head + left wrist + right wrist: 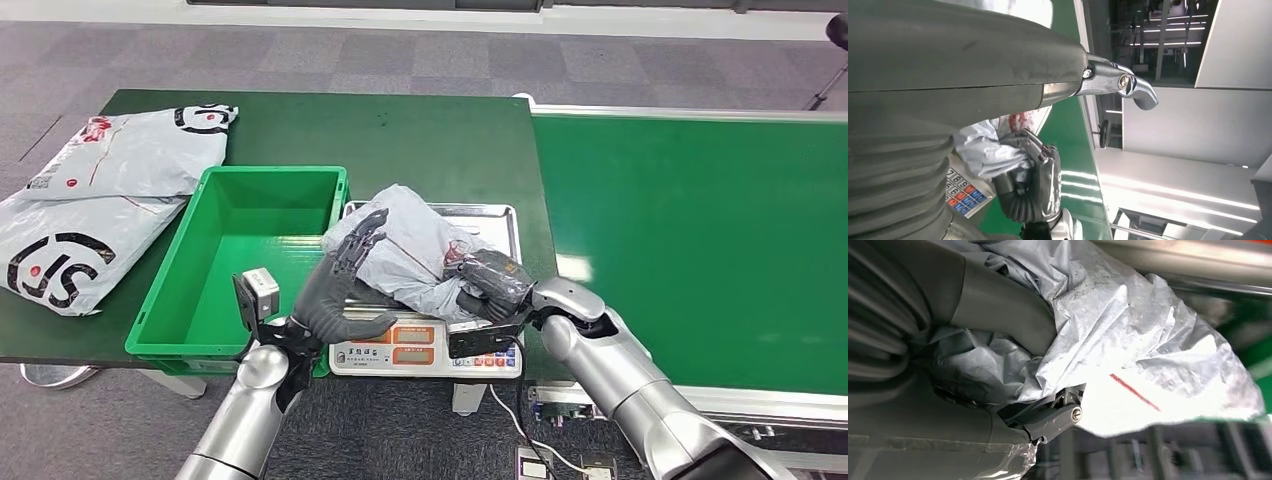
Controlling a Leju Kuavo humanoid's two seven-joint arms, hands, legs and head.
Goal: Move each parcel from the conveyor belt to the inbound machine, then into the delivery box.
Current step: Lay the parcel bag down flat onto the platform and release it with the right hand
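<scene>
gripping the grey parcel (415,250) with the right hand (487,287) at its lower-right end, on the scale (430,352) at frame centre | left hand (345,285) spread wide, holding nothing, beside the parcel's left end | parcel's long axis upper left to lower right | green box (160,325) just left, nearer the left hand
</scene>
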